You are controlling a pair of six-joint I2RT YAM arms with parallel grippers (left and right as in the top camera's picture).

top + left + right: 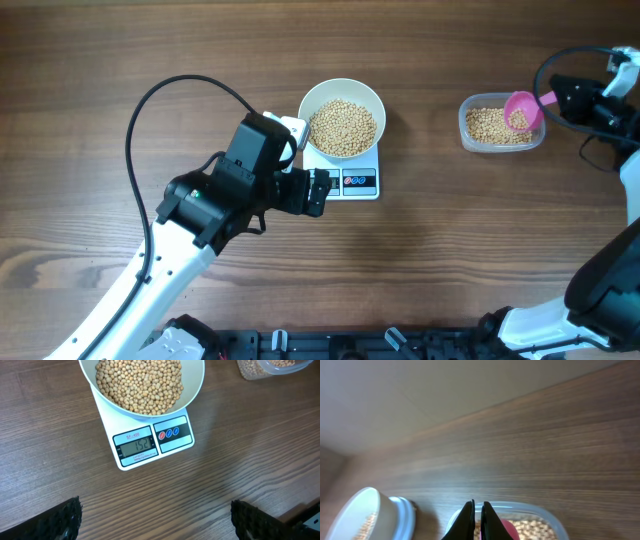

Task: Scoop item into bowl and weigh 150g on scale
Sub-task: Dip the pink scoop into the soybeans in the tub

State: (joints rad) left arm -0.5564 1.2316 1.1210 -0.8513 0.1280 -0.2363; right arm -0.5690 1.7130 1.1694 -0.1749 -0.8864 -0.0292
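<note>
Overhead: the round white bowl (310, 100), filled with small beige-yellow beans (343, 126), sits on the flat white digital scale (358, 182) at upper centre, and the left gripper (316, 192) beside it is spread and empty. Left wrist: the display (137, 445) reads 152, so weighing is judged essentially complete, marginally over target. Right wrist: the right gripper (477, 521) pinches a pink plastic scoop (506, 527) above the clear plastic tub (520, 506) at the bottom edge.

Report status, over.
Left gripper open, empty. Right gripper shut on scoop over tub. Bowl of beans on scale, display 152. Nothing in the way.
</note>
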